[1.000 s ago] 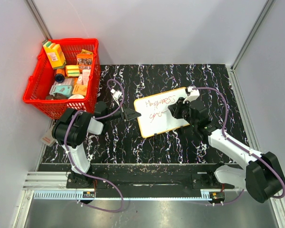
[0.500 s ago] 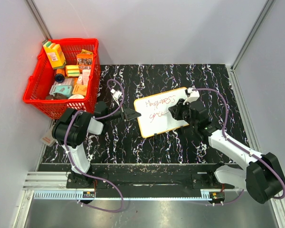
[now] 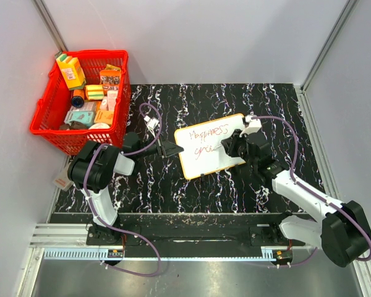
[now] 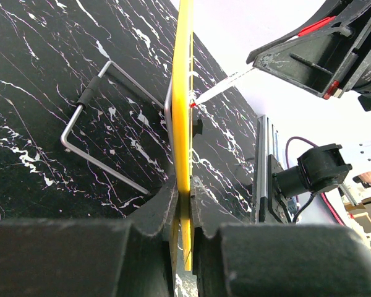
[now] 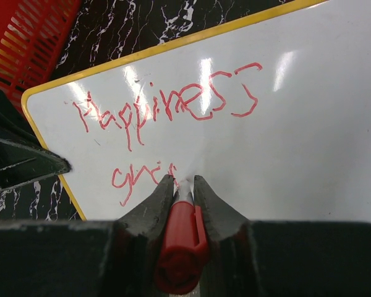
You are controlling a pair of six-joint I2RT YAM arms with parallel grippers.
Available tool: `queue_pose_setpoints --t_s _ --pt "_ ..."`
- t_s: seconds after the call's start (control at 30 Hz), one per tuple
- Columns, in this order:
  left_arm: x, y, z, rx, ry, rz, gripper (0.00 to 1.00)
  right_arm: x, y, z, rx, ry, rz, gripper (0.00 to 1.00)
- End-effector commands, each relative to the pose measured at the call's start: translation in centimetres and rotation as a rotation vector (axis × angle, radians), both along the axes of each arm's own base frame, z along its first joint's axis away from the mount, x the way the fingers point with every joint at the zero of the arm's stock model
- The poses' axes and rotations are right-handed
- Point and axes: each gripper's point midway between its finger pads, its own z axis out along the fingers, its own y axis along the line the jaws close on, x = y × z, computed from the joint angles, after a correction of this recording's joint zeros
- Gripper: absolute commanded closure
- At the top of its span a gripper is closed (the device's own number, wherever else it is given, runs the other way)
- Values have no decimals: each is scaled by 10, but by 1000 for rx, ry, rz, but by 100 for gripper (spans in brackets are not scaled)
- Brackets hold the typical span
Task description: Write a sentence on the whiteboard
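The whiteboard [image 3: 211, 148], white with a yellow rim, stands propped on a wire stand [image 4: 105, 133] in the middle of the black marbled table. My left gripper [image 3: 173, 149] is shut on its left edge; the left wrist view shows the rim [image 4: 184, 124] edge-on between the jaws. The sentence [image 5: 167, 108] reads "Happiness" in red, with "gri" started below it [image 5: 142, 178]. My right gripper [image 5: 184, 185] is shut on a red marker [image 5: 180, 244], tip touching the board just right of the second line. The right gripper also shows in the top view [image 3: 229, 147].
A red basket [image 3: 55, 133] full of boxes and packets stands at the back left; its corner shows in the right wrist view [image 5: 25, 43]. White walls close in the table on three sides. A metal rail [image 3: 173, 238] runs along the near edge.
The right gripper with the marker has shifted slightly right along the second line, which has gained a stroke. The left arm and board have not moved.
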Motion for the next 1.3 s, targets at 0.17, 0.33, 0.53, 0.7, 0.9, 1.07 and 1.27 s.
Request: queue_pose_setpoints --t_s 0.17,0.33,0.53,0.7,0.9,1.07,1.27 --pt "-1 -4 29 -30 -174 -24 100 19 -1 42 27 -105 -52 100" --pt "-1 -5 29 -30 -176 -26 100 20 1 44 33 -109 -52 100" --pt "-1 -4 29 -30 -176 -24 100 18 -1 34 8 -80 -51 100" --pt "-2 -5 29 -31 -174 -27 100 13 -5 25 -3 -59 -56 100" --pt "-2 -5 29 -30 -176 -29 100 7 -8 9 -24 -18 -51 100" --pt "-1 -5 30 -31 -179 -27 100 3 -9 0 -35 2 -51 100" --pt "-2 -5 29 -30 -176 -27 100 1 -11 -9 -48 21 -52 100"
